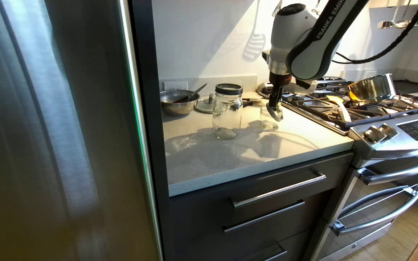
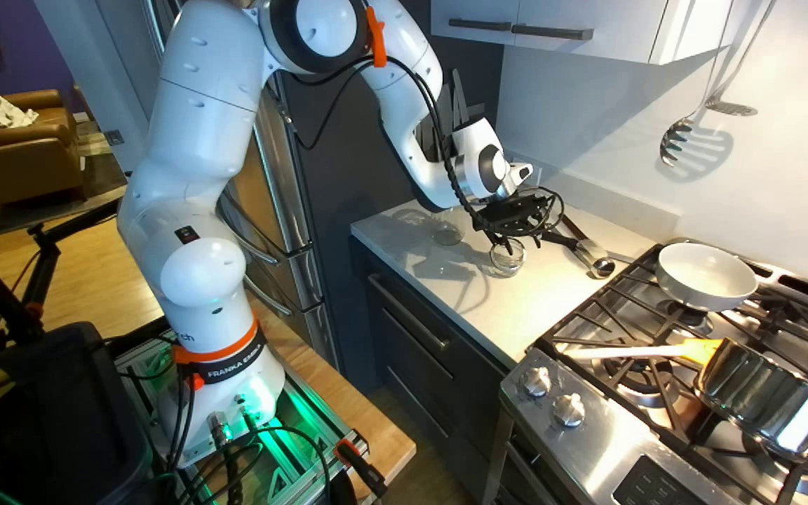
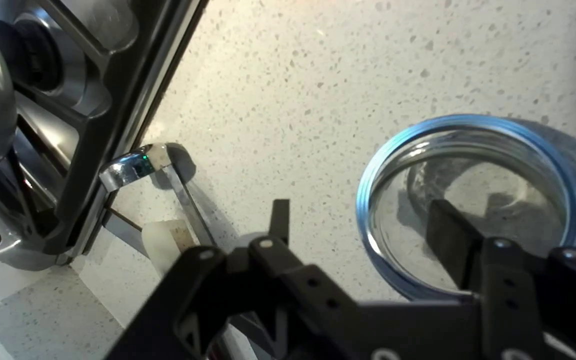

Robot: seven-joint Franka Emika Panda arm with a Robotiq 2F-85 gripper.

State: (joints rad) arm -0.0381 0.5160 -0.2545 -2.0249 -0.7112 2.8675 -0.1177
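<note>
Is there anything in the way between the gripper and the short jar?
Nothing I can see. The gripper hangs open right by the short jar. The tall jar stands off to one side, not between them.

We log the end effector [image 2: 523, 243], jaws apart, at a glass jar [image 2: 507, 264] on the counter [image 2: 541, 301]; white pan [image 2: 705, 275] and tilted steel pot [image 2: 765, 400] on the stove [image 2: 614, 443].
</note>
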